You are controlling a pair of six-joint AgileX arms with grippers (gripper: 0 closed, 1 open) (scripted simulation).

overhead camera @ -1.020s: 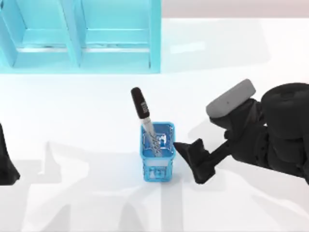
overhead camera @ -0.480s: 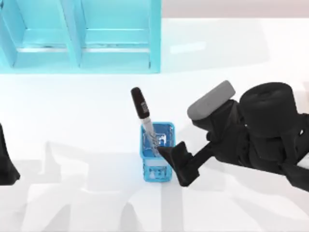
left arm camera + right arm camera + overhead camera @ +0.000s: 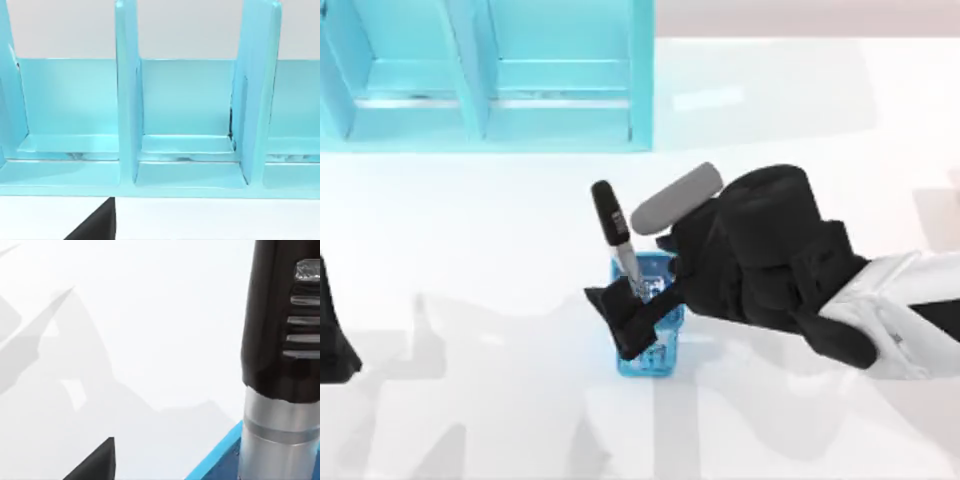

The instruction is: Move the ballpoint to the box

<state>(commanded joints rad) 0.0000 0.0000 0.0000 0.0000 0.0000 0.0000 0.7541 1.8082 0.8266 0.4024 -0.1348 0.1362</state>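
The ballpoint (image 3: 609, 212) has a black cap and a silver barrel. It stands tilted in a small blue mesh holder (image 3: 666, 338) at the table's middle, cap leaning toward the back left. My right gripper (image 3: 618, 322) is open over the holder's left side, its fingers low beside the barrel and not closed on it. In the right wrist view the ballpoint (image 3: 280, 340) looms close above the holder's rim (image 3: 215, 467), with one fingertip (image 3: 95, 465) off to its side. The cyan box (image 3: 560, 120) with open compartments stands at the back left.
My left gripper (image 3: 332, 345) stays parked at the table's left edge, open, and its wrist view faces the box's compartments (image 3: 190, 150) with one fingertip (image 3: 95, 227) low in the picture. The right arm's bulk covers the table right of the holder.
My right arm has swung left across the table, bringing its open gripper from right of the holder to over it and beside the pen. Pen and holder have not moved.
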